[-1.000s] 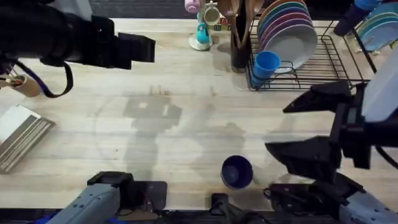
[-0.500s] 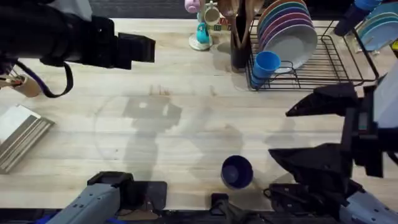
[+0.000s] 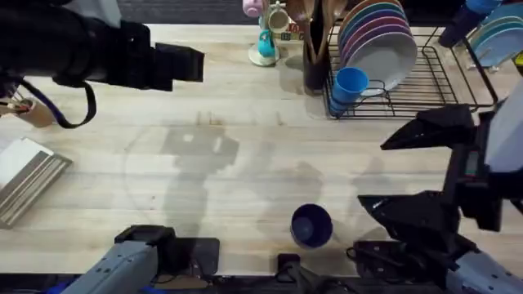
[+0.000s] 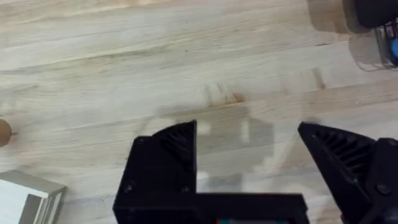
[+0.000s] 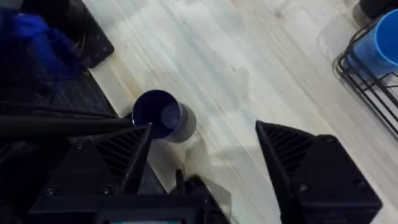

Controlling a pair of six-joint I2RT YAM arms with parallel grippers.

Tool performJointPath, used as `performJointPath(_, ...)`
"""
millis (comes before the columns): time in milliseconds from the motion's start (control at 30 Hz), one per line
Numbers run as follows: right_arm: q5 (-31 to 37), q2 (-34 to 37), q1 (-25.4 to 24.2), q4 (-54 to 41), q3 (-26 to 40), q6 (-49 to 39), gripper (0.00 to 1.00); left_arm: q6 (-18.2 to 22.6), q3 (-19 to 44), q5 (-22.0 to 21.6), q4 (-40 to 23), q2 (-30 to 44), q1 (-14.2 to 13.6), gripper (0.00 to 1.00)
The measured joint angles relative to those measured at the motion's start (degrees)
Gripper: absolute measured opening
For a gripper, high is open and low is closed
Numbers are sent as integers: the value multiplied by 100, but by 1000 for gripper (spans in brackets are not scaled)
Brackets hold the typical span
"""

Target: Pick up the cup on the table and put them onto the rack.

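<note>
A dark navy cup (image 3: 311,225) stands upright on the wooden table (image 3: 245,155) near its front edge. It shows again as the navy cup (image 5: 158,115) in the right wrist view, off to one side of my fingers. A light blue cup (image 3: 350,85) sits at the front left corner of the black wire rack (image 3: 433,86), and the light blue cup (image 5: 382,40) is at that view's edge. My right gripper (image 3: 392,173) hangs open to the right of the navy cup, holding nothing. My left gripper (image 4: 245,129) hovers open over bare wood at the far left.
Coloured plates (image 3: 376,37) stand in the rack. A dark utensil holder (image 3: 315,49) and small pastel mugs (image 3: 265,37) sit just left of it. A flat grey stack (image 3: 24,175) lies at the left edge. More plates (image 3: 498,33) are at the far right.
My right gripper has drifted slightly right and toward the table's front edge. The left arm and both cups have not moved.
</note>
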Motion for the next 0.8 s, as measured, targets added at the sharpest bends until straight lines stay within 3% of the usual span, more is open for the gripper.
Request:
performJointPath(433,-509,91,106,160,-606,-498,992,0,0,0,0,0,0,990)
performJointPath(800,-587,1275,763,336,-629,-634,992,0,0,-1,-2,0,0,991)
